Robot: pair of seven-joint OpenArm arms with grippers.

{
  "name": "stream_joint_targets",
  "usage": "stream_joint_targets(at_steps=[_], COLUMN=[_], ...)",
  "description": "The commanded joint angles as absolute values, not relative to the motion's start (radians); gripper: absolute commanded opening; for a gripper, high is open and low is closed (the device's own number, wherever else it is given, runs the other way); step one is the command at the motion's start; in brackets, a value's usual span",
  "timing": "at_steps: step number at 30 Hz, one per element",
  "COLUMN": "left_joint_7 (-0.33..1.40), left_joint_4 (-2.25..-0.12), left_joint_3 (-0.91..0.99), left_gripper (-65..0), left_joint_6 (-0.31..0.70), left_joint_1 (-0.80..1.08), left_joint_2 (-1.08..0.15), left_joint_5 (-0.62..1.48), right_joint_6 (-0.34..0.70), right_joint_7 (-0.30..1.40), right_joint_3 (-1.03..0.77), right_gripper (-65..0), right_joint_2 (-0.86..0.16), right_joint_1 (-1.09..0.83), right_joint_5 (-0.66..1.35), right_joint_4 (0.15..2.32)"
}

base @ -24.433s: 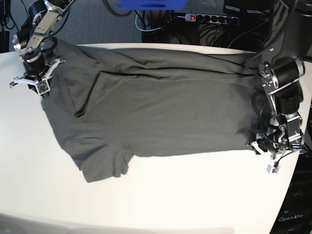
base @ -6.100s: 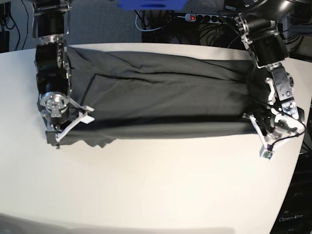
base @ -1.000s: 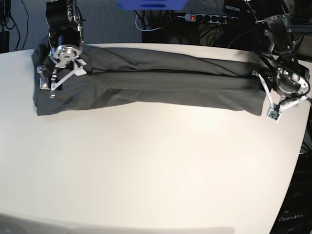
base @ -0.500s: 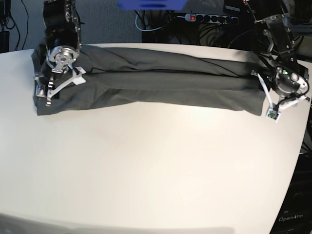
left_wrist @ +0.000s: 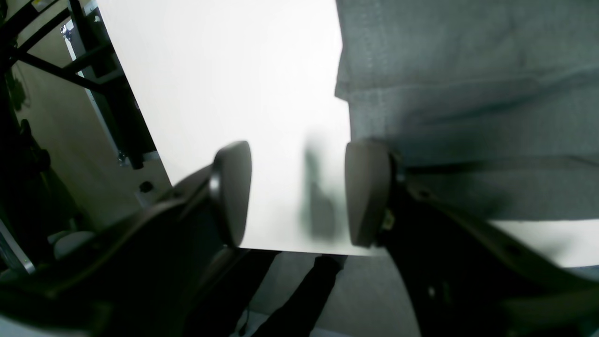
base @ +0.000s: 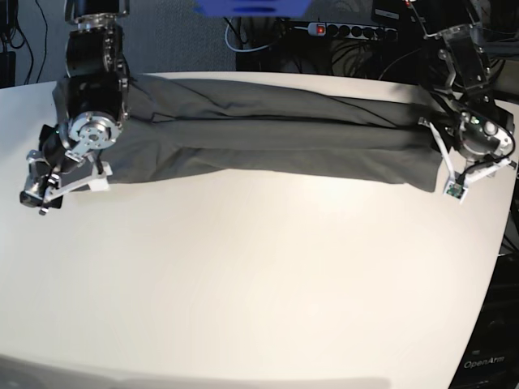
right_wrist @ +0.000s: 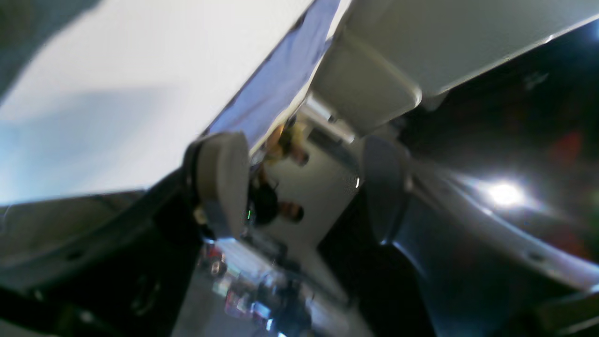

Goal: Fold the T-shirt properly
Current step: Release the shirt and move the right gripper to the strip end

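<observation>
Stretching across the far half of the white table (base: 259,275), the T-shirt (base: 268,142) lies folded into a long, narrow band whose long axis runs side to side in the base view. Its far edge sits close to the table's back rim, and its near edge bows gently, leaving the whole near half of the tabletop bare and well lit. A lengthwise crease runs along the middle of the band.

The right gripper (base: 61,180) hangs at the shirt's end on the base view's left, tilted outward past the cloth edge over bare table. Its fingers (right_wrist: 222,182) stand apart with nothing between them; the right wrist view is blurred and looks off past the table edge into the room. The left gripper (base: 466,174) sits at the opposite end of the band, by the table's curved side edge. In the left wrist view its two pads (left_wrist: 231,192) are spread with only white tabletop between them, and one pad stands right at the shirt's hem without any cloth clamped.

Beyond the back rim a black power strip (base: 345,31) with a red switch lies among dark cables, and a blue object (base: 251,6) shows at the top of the frame. Dark equipment stands off the table's side near the left arm.
</observation>
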State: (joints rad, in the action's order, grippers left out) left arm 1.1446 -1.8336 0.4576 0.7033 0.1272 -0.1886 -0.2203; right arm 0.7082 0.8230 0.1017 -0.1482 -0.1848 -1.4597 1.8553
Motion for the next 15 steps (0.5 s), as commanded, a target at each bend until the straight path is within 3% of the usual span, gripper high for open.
stream_joint_targets(at_steps=[1, 15], left_joint_7=[1.138, 1.136], left_joint_4=[-1.853, -1.847], left_joint_3=[0.461, 0.463], left_gripper=[-33.6, -33.6], left_joint_6=[0.698, 0.698], left_joint_1=[0.114, 0.114], left_joint_2=[-0.203, -0.203], left_joint_5=[-0.223, -0.223], right_joint_6=[0.698, 0.698], right_joint_7=[0.865, 0.920], right_joint_3=[0.099, 0.108], right_gripper=[-27.1, -27.1], right_joint_2=[-0.145, 0.030], right_joint_1=[-0.159, -0.108], right_joint_5=[-1.484, -1.461], right_joint_4=[1.876, 1.876])
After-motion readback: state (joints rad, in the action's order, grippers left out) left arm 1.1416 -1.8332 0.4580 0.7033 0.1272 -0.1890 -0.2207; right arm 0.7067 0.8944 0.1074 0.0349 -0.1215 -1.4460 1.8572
